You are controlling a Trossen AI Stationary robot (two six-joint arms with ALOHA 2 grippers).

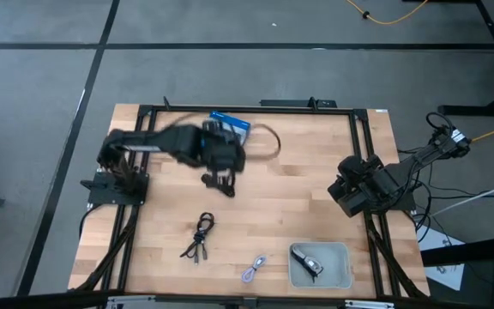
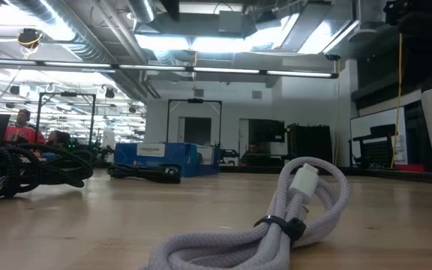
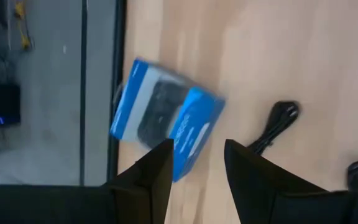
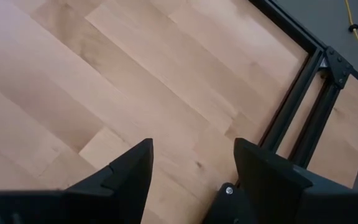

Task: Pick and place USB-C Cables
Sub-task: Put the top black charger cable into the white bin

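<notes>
step: a cable pick is being set up, judged from the pose; nothing is being held
left gripper (image 1: 219, 181): jaws parted, empty, being hung at table centre-left, blue box (image 1: 231, 125) at its 12 o'clock
right gripper (image 4: 191, 163): jaws parted, empty, being parked at the table's 3 o'clock edge
cables: black bundle (image 1: 200, 237) at 6 o'clock of left gripper; lavender cable (image 1: 253, 269) near grey tray (image 1: 340, 276), one cable already lying inside
next: descent over black bundle is being called for, jaws centred on it

Table (image 1: 273, 206): pale wood planks, smooth, satin sheen, framed by matt black metal rails (image 1: 363, 163). Lavender USB-C cable (image 2: 276, 217): woven braided cloth jacket, matt, bound by a dark strap. Black cables (image 1: 199, 236): matt jackets. Blue box (image 3: 163, 118): glossy printed cardboard. Grey bin (image 1: 340, 273): smooth matt plastic. Fingers (image 4: 272, 174): matt black plastic.
</notes>
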